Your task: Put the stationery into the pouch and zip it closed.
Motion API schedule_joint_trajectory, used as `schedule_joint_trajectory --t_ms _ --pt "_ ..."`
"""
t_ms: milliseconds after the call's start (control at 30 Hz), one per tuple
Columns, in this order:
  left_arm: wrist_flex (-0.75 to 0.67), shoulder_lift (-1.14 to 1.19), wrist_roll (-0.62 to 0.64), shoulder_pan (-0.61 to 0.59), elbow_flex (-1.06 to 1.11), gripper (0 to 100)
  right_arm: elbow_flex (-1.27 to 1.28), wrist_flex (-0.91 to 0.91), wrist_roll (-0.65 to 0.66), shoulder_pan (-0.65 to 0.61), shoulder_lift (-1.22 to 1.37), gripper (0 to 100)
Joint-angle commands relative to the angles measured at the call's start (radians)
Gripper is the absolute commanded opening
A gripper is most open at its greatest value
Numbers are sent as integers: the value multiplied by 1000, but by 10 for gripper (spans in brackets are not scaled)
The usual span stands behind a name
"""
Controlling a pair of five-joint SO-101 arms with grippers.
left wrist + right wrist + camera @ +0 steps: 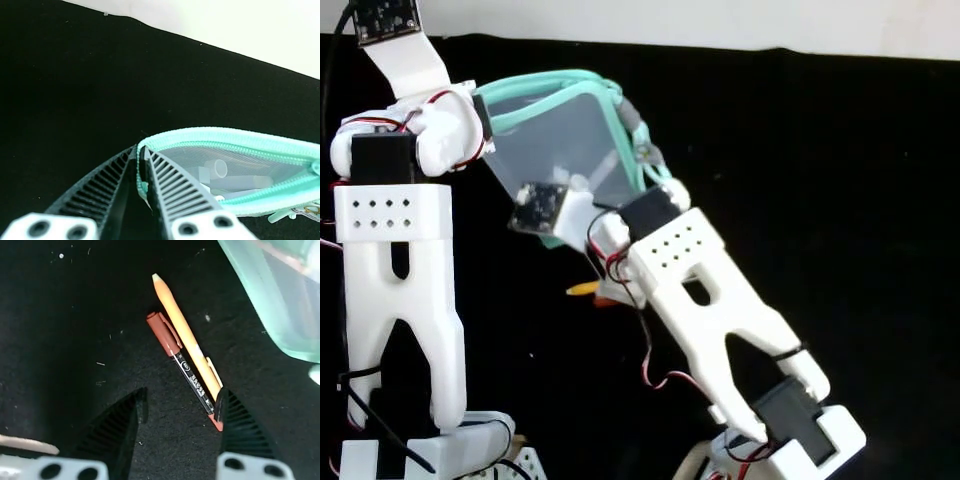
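high view looks down; both close wrist views share the pouch.

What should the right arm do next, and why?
Probably lower the right gripper onto the pens and close. Its fingers are open over the orange pen and the brown-capped pen, which lie side by side outside the pouch. The left gripper is shut on the pouch's end, and the mouth looks open, so picking up a pen seems the next step.
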Motion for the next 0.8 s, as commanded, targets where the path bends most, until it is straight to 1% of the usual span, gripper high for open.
schedule_joint_trajectory --t_ms 0,133,333,567,767 --pt "6 18 -5 36 81 7 65 -74 74 -12 -39 217" --pt "6 18 -5 36 81 7 180 -148 150 -33 -38 217" --pt "8 18 -5 36 81 7 278 -255 186 -38 -28 217" --pt "11 18 -5 36 87 7 265 -377 227 -33 128 217" --pt "11 18 -5 36 90 7 113 -386 227 -4 282 217"
